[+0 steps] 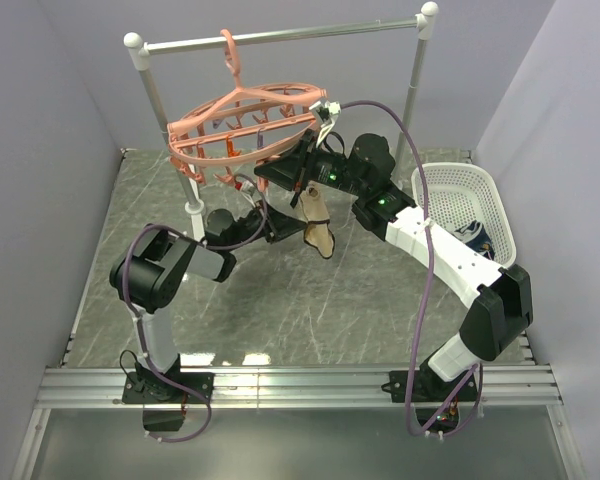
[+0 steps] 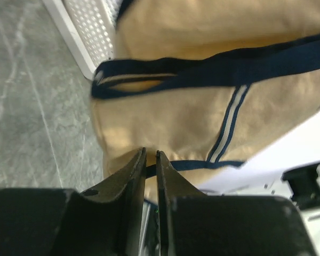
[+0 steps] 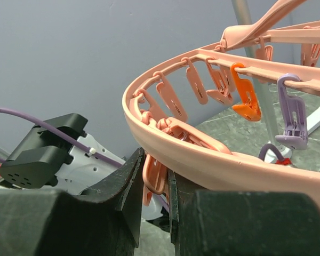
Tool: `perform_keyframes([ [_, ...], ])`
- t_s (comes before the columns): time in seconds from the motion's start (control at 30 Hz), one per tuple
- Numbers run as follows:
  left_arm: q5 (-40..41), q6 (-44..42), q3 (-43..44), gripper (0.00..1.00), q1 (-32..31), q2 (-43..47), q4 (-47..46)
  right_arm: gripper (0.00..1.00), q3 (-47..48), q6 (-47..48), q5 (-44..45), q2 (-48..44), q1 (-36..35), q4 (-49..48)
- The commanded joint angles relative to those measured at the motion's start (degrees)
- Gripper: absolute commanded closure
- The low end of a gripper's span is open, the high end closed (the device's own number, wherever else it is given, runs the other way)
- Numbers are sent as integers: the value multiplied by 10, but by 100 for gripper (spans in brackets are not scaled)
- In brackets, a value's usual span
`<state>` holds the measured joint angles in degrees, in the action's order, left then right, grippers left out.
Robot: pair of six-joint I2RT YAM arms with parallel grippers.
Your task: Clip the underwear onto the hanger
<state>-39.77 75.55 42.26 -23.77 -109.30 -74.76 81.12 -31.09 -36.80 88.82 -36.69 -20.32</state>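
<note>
Jaws of the left gripper [image 2: 150,154]: nearly together, pinching the navy-trimmed lower edge of the underwear [image 2: 192,122].
Jaws of the right gripper [image 3: 156,162]: clamped on a pink clip [image 3: 152,181] that hangs under the rim of the hanger [image 3: 213,162].
Underwear: beige cloth with a navy band across it, bunched, hanging beneath the hanger's right end.
Hanger: salmon ring, tilted, with its hook over the bar of the silver rack [image 1: 280,38]. Clips dangle along the ring, among them an orange clip [image 3: 245,96] and a lilac clip [image 3: 293,114].
Arms: both reach in under the hanger, the left one low, the right one arched.
Basket [image 1: 460,190]: white, to the right of the hanger, on the table [image 1: 310,320], with dark cloth inside.
</note>
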Motion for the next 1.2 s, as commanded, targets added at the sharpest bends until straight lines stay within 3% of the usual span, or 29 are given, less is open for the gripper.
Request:
perform_keyframes([
  [0.0, -46, -56, 27, 81, -17, 17, -319, 100, 32, -11, -41, -15, 1, -10],
  [0.07, -48, -73, 49, 80, -25, 14, -304, 100, 31, -11, -43, -18, 0, -12],
  [0.3, -56, -107, 9, 61, -24, 18, -277, 100, 40, -6, -69, -19, 1, 0],
  [0.57, -28, -250, -11, 62, -24, 60, -131, 100, 42, -11, -76, -16, 1, -5],
  [0.7, -22, -254, -5, 62, -18, 65, -132, 100, 47, -16, -78, -14, 0, -7],
  [0.93, 69, -412, 24, 65, -48, 98, 37, 100, 51, -17, -80, -14, 0, -5],
  [1.03, 101, -413, 33, 64, -49, 80, 27, 100, 55, -15, -82, -13, 0, -1],
  [1.17, 83, -430, -8, 53, -49, 92, -22, 100, 61, -18, -83, -10, 1, -1],
])
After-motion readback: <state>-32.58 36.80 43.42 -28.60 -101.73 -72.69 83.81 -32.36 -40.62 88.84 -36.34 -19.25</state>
